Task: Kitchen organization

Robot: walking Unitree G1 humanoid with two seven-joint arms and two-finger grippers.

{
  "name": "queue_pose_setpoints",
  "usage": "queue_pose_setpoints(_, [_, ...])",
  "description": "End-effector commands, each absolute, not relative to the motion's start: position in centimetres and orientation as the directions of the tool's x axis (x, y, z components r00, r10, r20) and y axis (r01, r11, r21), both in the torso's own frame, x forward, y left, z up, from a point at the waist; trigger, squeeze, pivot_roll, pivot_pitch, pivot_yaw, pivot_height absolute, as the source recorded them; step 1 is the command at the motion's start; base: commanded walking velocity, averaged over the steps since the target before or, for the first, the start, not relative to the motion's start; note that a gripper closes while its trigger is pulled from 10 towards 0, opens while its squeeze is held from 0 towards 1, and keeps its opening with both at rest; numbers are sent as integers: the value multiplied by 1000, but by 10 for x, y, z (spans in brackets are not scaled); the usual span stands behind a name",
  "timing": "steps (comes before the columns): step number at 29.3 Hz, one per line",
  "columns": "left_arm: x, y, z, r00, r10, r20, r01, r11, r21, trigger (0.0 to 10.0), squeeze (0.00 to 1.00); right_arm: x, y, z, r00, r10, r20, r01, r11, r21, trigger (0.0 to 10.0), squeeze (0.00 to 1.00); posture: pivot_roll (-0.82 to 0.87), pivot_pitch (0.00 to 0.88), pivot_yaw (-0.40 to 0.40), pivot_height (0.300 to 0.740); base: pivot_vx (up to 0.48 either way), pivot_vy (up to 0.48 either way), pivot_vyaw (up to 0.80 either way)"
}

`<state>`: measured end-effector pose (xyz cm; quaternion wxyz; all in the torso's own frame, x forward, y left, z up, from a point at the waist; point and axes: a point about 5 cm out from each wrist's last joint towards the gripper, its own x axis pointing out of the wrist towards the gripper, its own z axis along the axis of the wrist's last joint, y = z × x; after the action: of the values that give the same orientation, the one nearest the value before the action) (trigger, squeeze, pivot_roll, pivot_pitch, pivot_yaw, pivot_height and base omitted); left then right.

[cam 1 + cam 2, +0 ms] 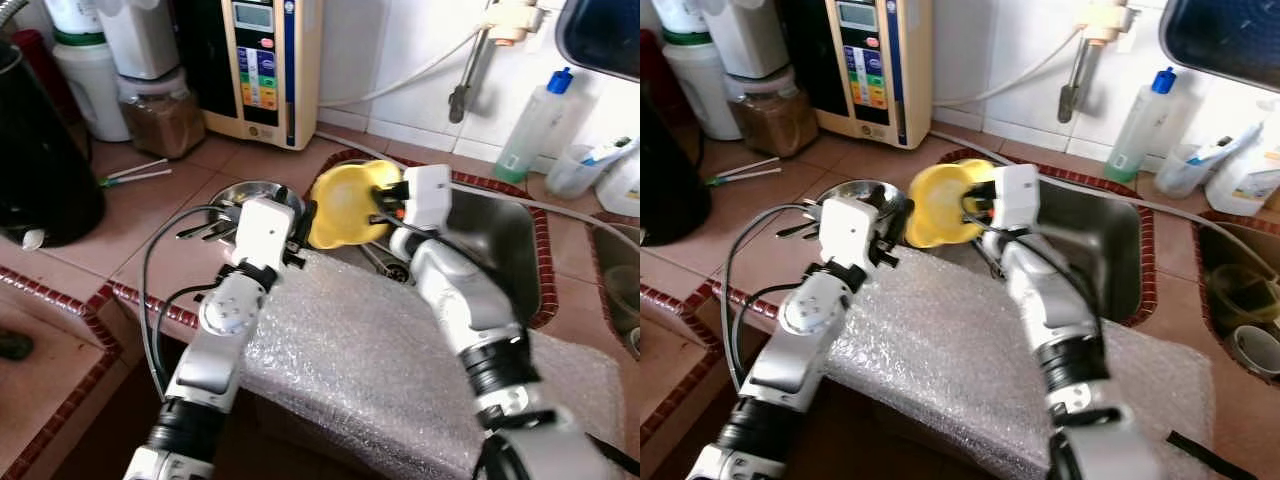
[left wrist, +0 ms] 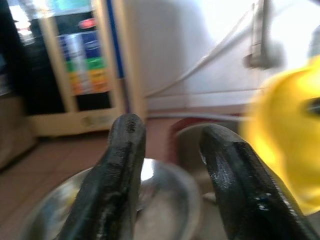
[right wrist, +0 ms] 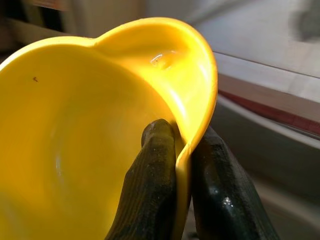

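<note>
A yellow plastic bowl (image 1: 345,203) hangs tilted over the left end of the steel sink (image 1: 500,250), held by its rim. My right gripper (image 3: 183,165) is shut on that rim, one finger inside the yellow bowl (image 3: 90,140) and one outside. Left of it, a shallow steel bowl (image 1: 245,192) rests on the tiled counter. My left gripper (image 2: 172,165) hovers just above the steel bowl (image 2: 160,190), its fingers (image 2: 120,170) open with nothing between them.
A sheet of bubble wrap (image 1: 370,360) covers the counter's front edge. At the back stand a water purifier (image 1: 262,65), a jar (image 1: 160,115) and a black appliance (image 1: 40,160). A bottle (image 1: 535,120) and a tap (image 1: 470,60) are behind the sink. Two straws (image 1: 135,173) lie on the tiles.
</note>
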<state>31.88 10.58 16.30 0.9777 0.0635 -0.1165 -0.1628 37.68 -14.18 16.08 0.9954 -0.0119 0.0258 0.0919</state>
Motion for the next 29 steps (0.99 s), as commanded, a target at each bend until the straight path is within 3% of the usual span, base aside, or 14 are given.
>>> queue_pose_setpoints(1, [316, 102, 163, 912, -361, 196, 337, 930, 147, 10000, 1000, 382, -140, 167, 985, 169, -22, -170, 985, -39, 0, 0, 96, 0, -43, 740, 0, 0, 0])
queue_pose_setpoints(8, [311, 99, 158, 899, -410, 153, 392, 910, 135, 10000, 1000, 390, -157, 158, 996, 68, -50, -74, 989, -128, 0, 0, 109, 0, -39, 740, 0, 0, 0])
queue_pose_setpoints(13, [300, 92, 148, 852, -521, 62, 507, 848, 151, 10000, 1000, 391, -183, 146, 992, -78, -95, 57, 976, -209, 0, 0, 126, 0, -32, 740, 0, 0, 0])
queue_pose_setpoints(23, [294, 92, 140, 808, -588, -24, 584, 797, 155, 10000, 1000, 381, -201, 116, 957, -157, -242, 110, 974, -199, 157, 0, 132, 0, -25, 740, 0, 0, 0])
queue_pose_setpoints(24, [294, 92, 140, 808, -588, -25, 584, 796, 157, 10000, 1000, 380, -201, 114, 955, -155, -254, 106, 975, -198, 2392, 0, 133, 0, -24, 740, 0, 0, 0])
queue_pose_setpoints(25, [294, 92, 141, 805, -592, -27, 589, 793, 158, 10000, 1000, 379, -200, 110, 949, -152, -278, 94, 973, -211, 3569, 0, 133, 0, -23, 740, 0, 0, 0])
queue_pose_setpoints(27, [295, 91, 143, 801, -598, -28, 594, 789, 158, 10000, 1000, 377, -200, 106, 945, -148, -291, 95, 977, -191, 9765, 0, 134, 0, -23, 740, 0, 0, 0])
queue_pose_setpoints(28, [296, 90, 144, 800, -599, -27, 596, 788, 156, 10000, 1000, 377, -199, 104, 942, -140, -304, 86, 979, -186, 10000, 47, 136, 0, -25, 740, 0, 0, 0])
queue_pose_setpoints(29, [297, 88, 146, 798, -602, -28, 598, 786, 155, 10000, 1000, 375, -198, 101, 937, -132, -323, 80, 983, -168, 10000, 1000, 138, 0, -27, 740, 0, 0, 0])
